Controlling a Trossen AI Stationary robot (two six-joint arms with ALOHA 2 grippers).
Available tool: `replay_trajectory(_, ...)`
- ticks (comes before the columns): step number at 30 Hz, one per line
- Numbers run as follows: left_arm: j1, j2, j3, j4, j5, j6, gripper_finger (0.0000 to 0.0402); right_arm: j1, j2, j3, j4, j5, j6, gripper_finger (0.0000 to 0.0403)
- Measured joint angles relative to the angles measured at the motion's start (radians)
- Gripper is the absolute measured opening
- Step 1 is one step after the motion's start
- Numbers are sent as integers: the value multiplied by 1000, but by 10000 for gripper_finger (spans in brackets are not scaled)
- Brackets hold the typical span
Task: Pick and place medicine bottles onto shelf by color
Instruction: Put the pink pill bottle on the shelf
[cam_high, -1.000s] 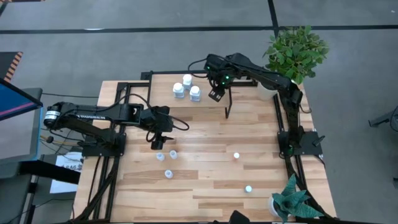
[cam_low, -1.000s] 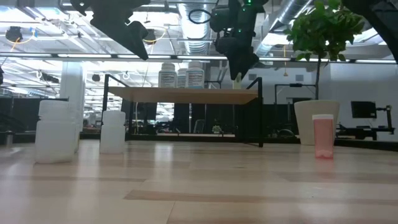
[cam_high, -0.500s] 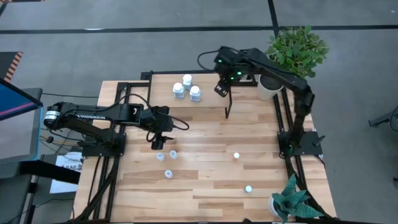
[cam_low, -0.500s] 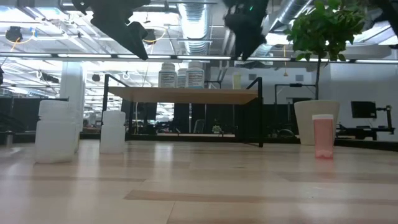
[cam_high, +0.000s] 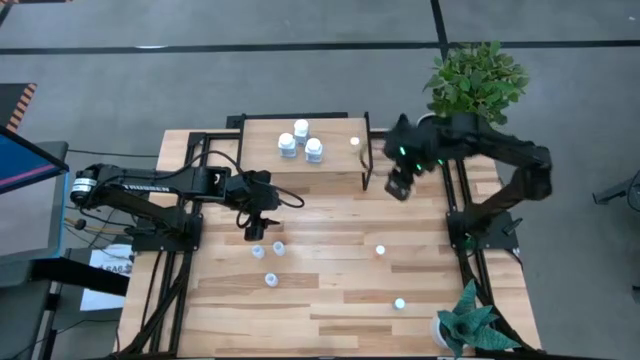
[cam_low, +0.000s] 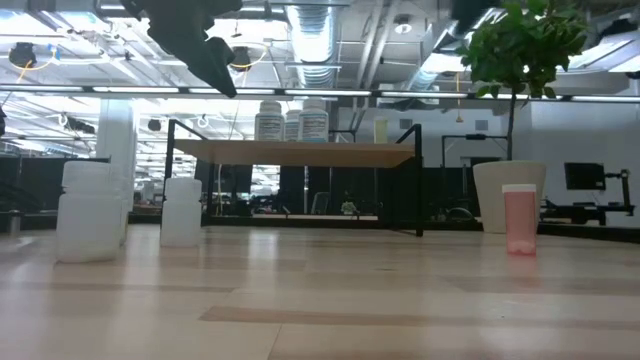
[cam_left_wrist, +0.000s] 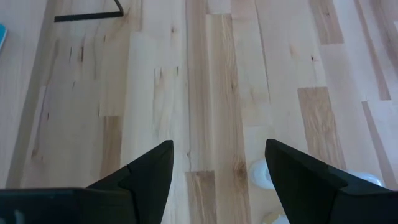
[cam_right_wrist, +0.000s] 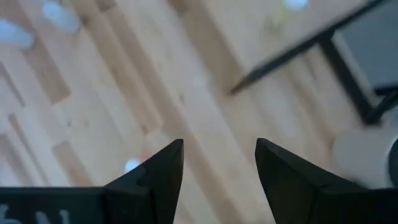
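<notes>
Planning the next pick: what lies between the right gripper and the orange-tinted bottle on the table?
In the high view, only bare table planks lie between the right gripper and the orange-tinted bottle; the shelf stands off to the side.

Left tool open, hovering; right tool open, raised.

Shelf right half holds one small bottle; three bottles crowd left.

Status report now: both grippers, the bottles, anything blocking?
Right gripper open, empty, beside the shelf. Left gripper open above the bottles on the table. Four bottles on the shelf. Nothing blocking.
</notes>
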Motion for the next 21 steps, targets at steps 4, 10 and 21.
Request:
replay_trajectory(4, 0, 0, 0, 0, -1, -2, 242, 140, -84, -168, 9, 0, 194, 219)
replay_trajectory(10, 0, 0, 0, 0, -1, -9, 242, 344, -125, -329, 61, 1, 423, 216)
replay_trajectory(21, 0, 0, 0, 0, -1, -27, 242, 543, -27, -504, 273, 129, 573, 206)
